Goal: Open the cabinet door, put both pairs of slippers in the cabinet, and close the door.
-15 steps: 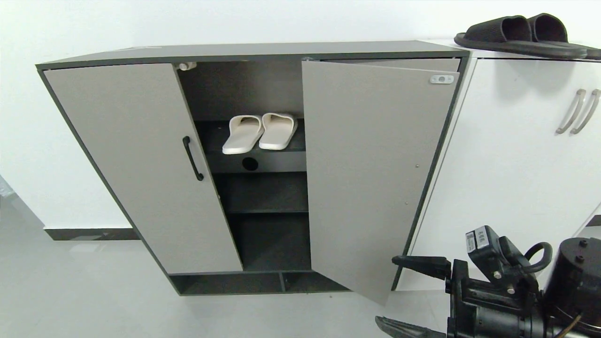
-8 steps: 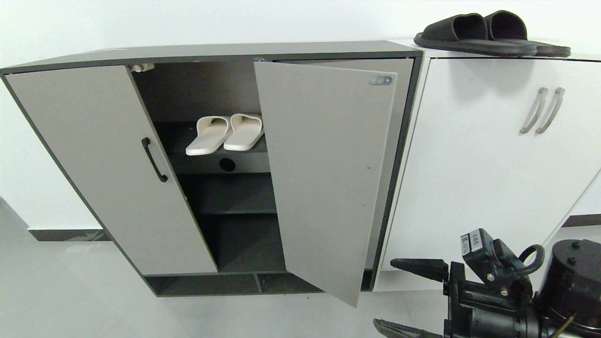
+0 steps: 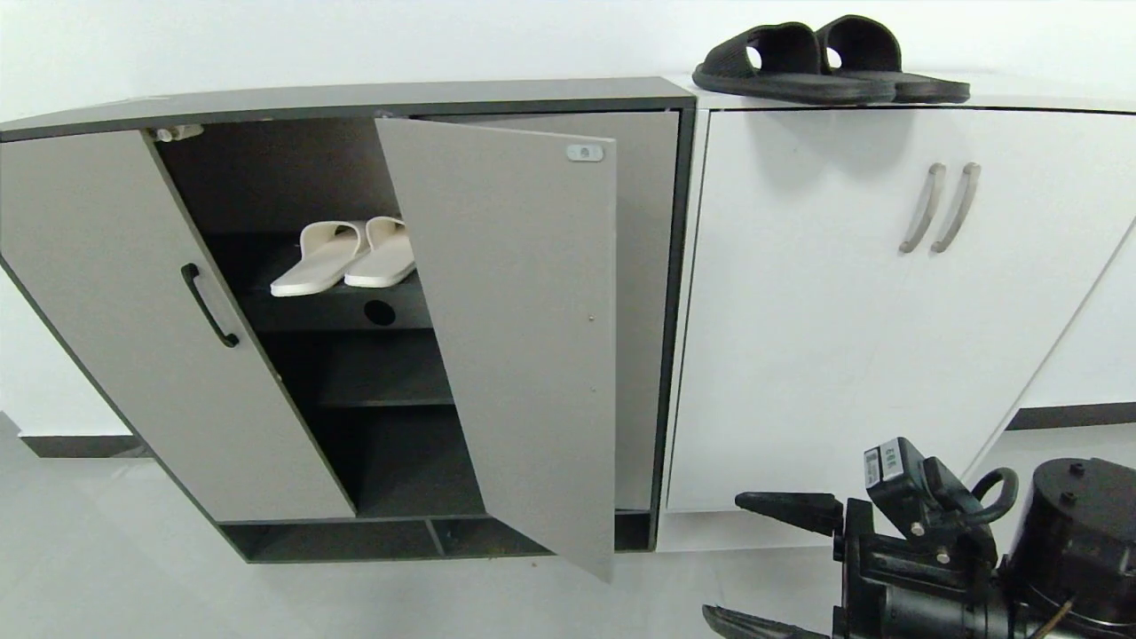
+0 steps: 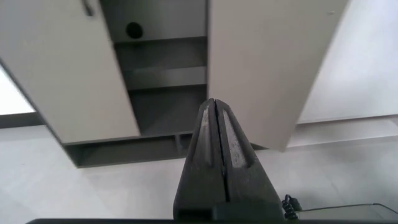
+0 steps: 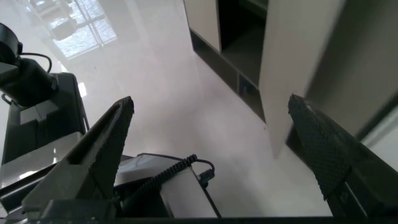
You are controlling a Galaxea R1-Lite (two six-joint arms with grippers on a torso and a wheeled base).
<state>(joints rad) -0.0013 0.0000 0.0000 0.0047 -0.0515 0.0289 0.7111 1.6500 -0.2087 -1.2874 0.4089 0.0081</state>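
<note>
Holds the right hand [image 3: 728, 557] spread wide and empty, low near the floor [image 3: 106, 568], in front of the white cabinet [image 3: 799, 311]. Carries the left hand [image 4: 213, 109] pressed closed on nothing, pointed at the lower part of the grey cabinet [image 3: 355, 93].

Seems to be at the fetching of the second pair. Finds the black slippers [image 3: 830, 53] side by side on top of the white cabinet, high above and well apart from the right hand. Finds the cream slippers [image 3: 342, 257] already on the upper shelf [image 3: 337, 309] inside the grey cabinet.

To do it well:
- Raise the right hand up the white front first.
- Come at the black pair from the front.
- Close across both slippers together.
- Lift clear of the top edge before swinging across.

Mind the open door [image 3: 515, 337], swung outward with its free edge between the black pair and the opening. Go around or above it, never into it. Mind also the twin handles [image 3: 941, 209] standing proud of the white front.

Offers bare shelves below the cream pair. Cannot tell, behind the door, how much room is left beside that pair.
</note>
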